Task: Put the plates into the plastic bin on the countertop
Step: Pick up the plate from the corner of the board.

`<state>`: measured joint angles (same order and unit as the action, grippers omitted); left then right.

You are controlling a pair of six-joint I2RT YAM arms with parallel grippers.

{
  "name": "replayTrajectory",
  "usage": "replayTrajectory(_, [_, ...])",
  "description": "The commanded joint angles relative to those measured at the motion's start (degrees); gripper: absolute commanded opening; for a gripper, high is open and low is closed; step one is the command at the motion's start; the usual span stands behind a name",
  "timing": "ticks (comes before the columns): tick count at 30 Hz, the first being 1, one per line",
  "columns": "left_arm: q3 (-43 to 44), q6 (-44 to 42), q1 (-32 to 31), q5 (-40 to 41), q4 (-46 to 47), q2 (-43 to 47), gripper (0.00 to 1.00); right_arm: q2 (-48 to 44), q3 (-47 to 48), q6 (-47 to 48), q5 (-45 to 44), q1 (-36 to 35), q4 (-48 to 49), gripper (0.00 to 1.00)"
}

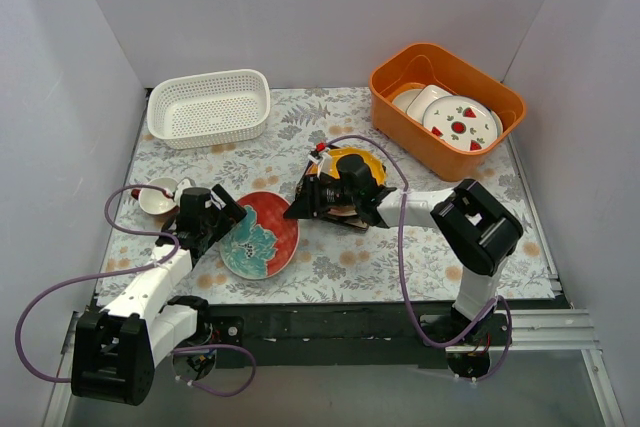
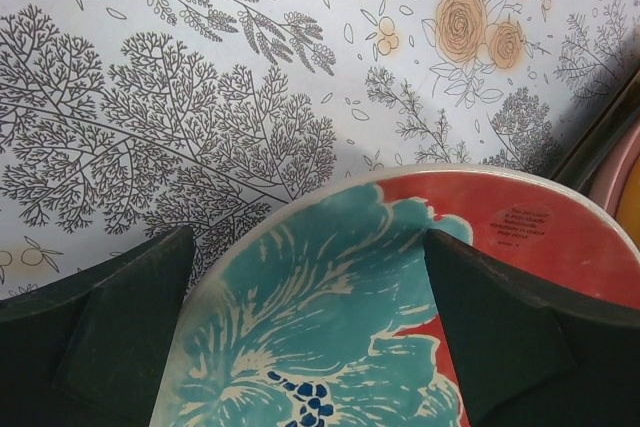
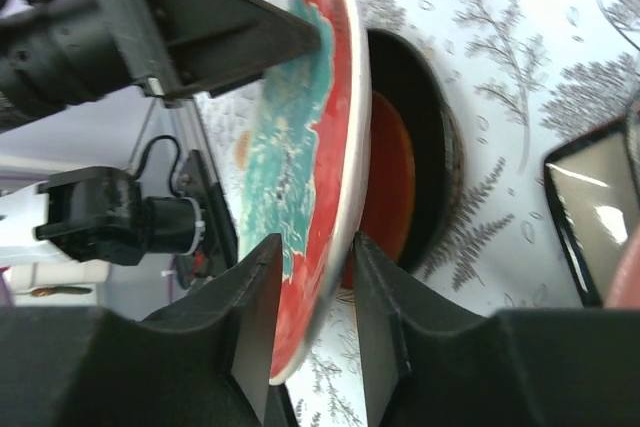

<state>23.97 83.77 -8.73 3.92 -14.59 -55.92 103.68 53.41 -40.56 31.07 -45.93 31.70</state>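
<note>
My right gripper point(image 3: 315, 257) straddles rim of round teal-and-red floral plate point(image 1: 260, 235) on fern-printed countertop point(image 1: 350, 267); can't tell if clamped. Left gripper point(image 2: 308, 247) wide open at opposite rim. Risk: shallow bite, plate slips.

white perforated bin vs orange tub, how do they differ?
The white perforated bin has holed walls; the orange tub is solid-walled. The bin is empty; the tub holds white strawberry plates. The bin sits back left, the tub back right. Both are rounded rectangles on the countertop.
</note>
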Motion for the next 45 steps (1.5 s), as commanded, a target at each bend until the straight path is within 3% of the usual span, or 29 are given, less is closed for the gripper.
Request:
replayTrajectory(1, [0.1, 1.0, -0.3, -2.3, 2.5, 1.3, 0.98, 1.0, 0.4, -5.9, 8.5, -1.2, 15.3, 0.38])
replayTrajectory(13, [-0.8, 2.6, -0.2, -3.8, 4.1, 5.6, 0.98, 5.6, 4.5, -5.3, 10.0, -1.7, 10.5, 0.37])
replayTrajectory(16, [-0.9, 2.8, -0.3, -6.1, 4.7, 5.8, 0.98, 6.3, 5.7, -4.5, 10.0, -1.7, 8.0, 0.31])
replayTrajectory(20, [-0.7, 2.5, -0.2, -6.1, 4.5, 6.2, 0.98, 6.6, 6.3, -4.1, 9.3, -1.7, 5.8, 0.07])
replayTrajectory(22, [-0.4, 2.2, -0.3, -5.7, 4.0, 6.4, 0.98, 6.5, 6.4, -4.0, 9.2, -1.7, 5.6, 0.01])
replayTrajectory(33, [2.7, -0.5, -0.3, 1.3, -1.8, 8.8, 0.98, 3.5, 4.8, -4.5, 8.2, -1.7, 7.1, 0.01])
replayTrajectory(45, [8.2, -3.3, -0.3, 3.5, -7.6, 12.7, 0.98, -1.5, 2.3, -6.3, 9.0, -1.4, 10.4, 0.01])
